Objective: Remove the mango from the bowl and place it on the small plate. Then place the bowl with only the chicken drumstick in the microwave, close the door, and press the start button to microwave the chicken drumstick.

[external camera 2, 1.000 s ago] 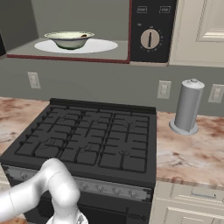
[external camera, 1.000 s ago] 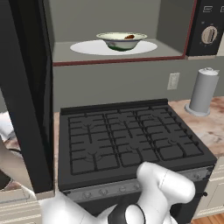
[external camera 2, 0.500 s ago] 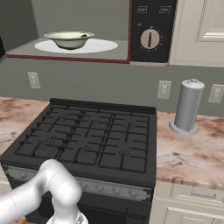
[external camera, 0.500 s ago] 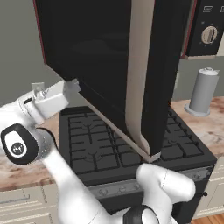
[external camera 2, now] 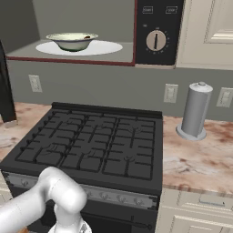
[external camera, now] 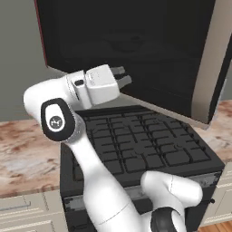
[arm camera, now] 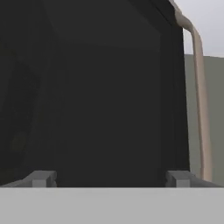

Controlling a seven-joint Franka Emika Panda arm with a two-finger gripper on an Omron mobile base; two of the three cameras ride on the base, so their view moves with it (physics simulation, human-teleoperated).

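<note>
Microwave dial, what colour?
Beige with a dark pointer line, on the black panel; the dial is clearest in the right base view.

Door [external camera: 136, 50] half-swung, blocks approach from left; claw [external camera: 121, 76], fingers spread, right up against its dark face. Microwave [external camera 2: 91, 50] cavity open frontally, bowl [external camera 2: 72, 41] inside. Stove [external camera 2: 95, 145] top free; paper-towel roll [external camera 2: 195, 111] well off right.

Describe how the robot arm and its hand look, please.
The arm is glossy white with rounded segments. One joint carries a black oval cap with a small white logo. The hand is a boxy white block with a dark round spot on its side, ending in two short grey fingers. No cables are visible.
</note>
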